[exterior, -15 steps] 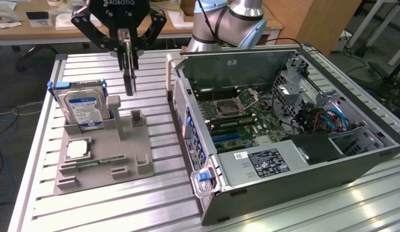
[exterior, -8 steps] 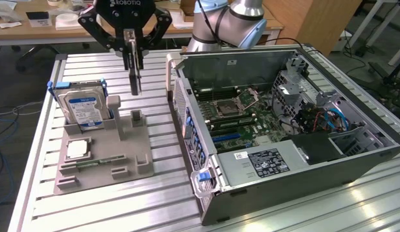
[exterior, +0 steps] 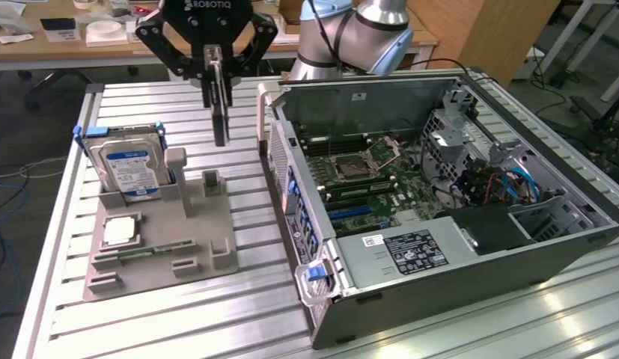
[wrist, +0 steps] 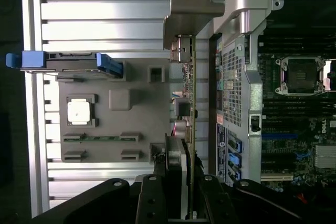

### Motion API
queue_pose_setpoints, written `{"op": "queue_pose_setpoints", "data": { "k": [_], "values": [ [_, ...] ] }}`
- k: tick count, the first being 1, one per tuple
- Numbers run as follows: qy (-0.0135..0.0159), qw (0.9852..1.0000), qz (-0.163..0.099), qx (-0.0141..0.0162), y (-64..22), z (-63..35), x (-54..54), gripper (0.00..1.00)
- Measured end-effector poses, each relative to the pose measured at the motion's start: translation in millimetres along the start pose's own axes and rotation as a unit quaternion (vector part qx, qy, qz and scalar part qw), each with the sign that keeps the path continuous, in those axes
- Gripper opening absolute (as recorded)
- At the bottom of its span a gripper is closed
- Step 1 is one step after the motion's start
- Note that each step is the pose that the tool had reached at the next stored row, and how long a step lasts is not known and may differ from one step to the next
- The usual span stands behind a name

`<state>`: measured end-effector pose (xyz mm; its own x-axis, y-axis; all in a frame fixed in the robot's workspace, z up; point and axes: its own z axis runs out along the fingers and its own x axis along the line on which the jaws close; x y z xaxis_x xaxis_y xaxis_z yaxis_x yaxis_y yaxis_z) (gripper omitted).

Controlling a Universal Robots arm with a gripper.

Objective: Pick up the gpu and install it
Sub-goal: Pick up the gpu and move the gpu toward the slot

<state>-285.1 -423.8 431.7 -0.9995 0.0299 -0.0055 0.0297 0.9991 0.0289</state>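
Exterior view: nearest, on the slatted metal counter [exterior: 189, 329], a grey tray [exterior: 204, 232] toward the exterior view's left holds a square chip [exterior: 121, 230], a green memory stick [exterior: 150, 253] and, farther back, an upright drive [exterior: 129, 168]. Toward the exterior view's right lies an open case [exterior: 459, 292], motherboard exposed. Beyond the tray, the hand [exterior: 218, 75] is clamped on the top edge of the gpu [exterior: 220, 120], which hangs upright and edge-on above the counter, between tray and case, touching neither.

Robotics lab: slotted aluminium table [exterior: 169, 321], wooden desk [exterior: 139, 48].
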Motion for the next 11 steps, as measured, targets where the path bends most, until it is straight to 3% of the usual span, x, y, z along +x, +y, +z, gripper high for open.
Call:
{"op": "queue_pose_setpoints", "data": {
  "k": [11],
  "values": [
    [0.0000,1.0000,0.000,0.0000,0.5,0.6,-17.2,0.28]
  ]
}}
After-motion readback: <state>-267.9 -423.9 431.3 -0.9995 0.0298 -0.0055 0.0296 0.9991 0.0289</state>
